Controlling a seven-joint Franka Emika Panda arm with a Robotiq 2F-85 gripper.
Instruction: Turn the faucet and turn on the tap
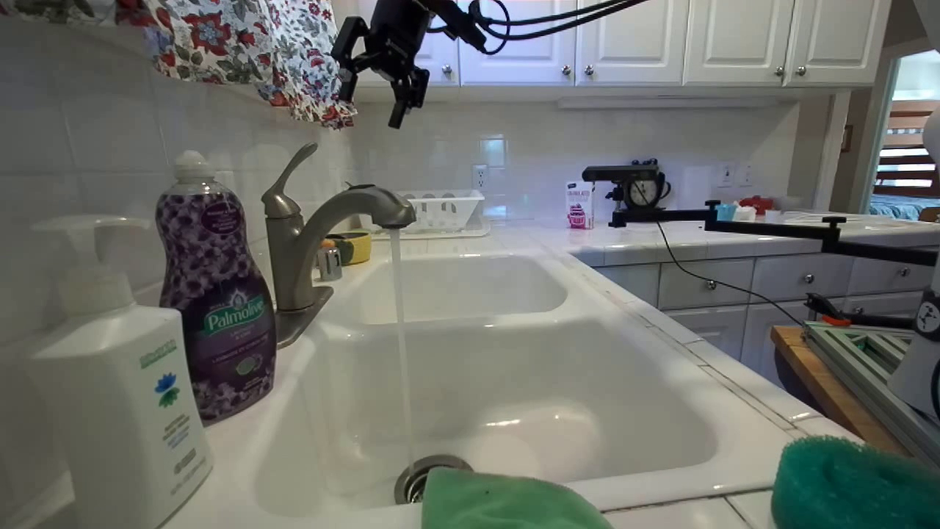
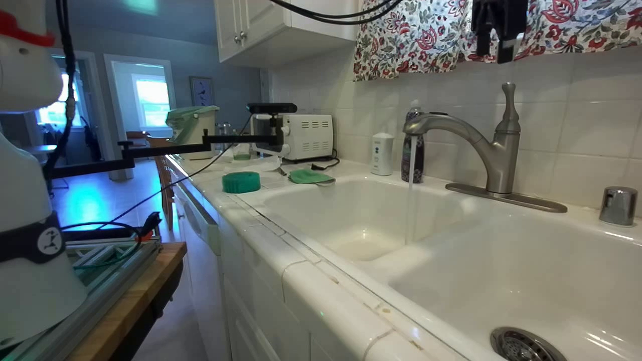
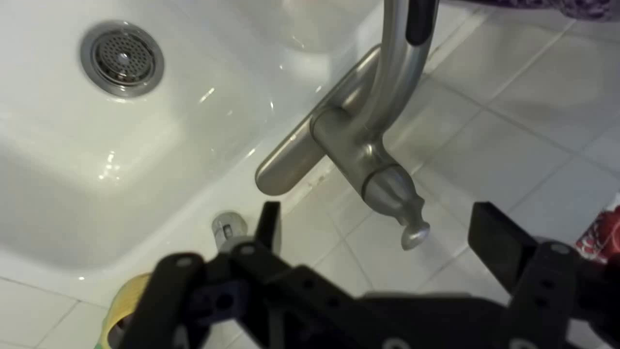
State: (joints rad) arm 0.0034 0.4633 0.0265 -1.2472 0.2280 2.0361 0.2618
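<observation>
The silver-grey faucet (image 1: 290,253) stands behind the sink, also in an exterior view (image 2: 501,163) and the wrist view (image 3: 351,140). It is also the tap. Its slim lever (image 1: 296,163) points up and tilts over the spout side. A stream of water (image 1: 402,330) runs from the spout into the basin; it also shows in an exterior view (image 2: 412,195). My gripper (image 1: 371,105) is open and empty, above the lever and apart from it, also in an exterior view (image 2: 494,52). In the wrist view the lever tip lies in line between the open fingers (image 3: 377,213).
A purple soap bottle (image 1: 220,294) and white pump dispenser (image 1: 125,397) stand beside the faucet. A chrome cap (image 2: 618,205) is on its other side. A floral curtain (image 2: 411,40) hangs near the gripper. A green cloth (image 1: 499,503) and green sponge (image 1: 855,485) lie on the counter.
</observation>
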